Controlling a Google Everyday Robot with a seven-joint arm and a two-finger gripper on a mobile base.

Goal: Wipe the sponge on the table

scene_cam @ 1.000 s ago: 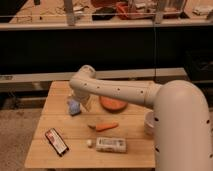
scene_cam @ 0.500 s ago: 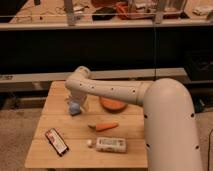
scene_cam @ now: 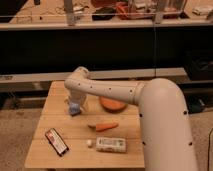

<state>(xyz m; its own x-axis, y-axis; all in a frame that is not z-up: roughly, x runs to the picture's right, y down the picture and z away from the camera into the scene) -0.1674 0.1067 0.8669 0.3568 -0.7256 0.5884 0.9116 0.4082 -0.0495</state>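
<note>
- Where the white arm bends down over the far left part of the table, we note the gripper just above the sponge, jaws spread wide.
- Sponge lies flat on the slats under the jaws; we cannot tell whether they touch it.
- Orange bowl near the sponge, to its right as seen.
- Carrot in front of the bowl.
- White bottle and black-and-white object near the front edge.
</note>
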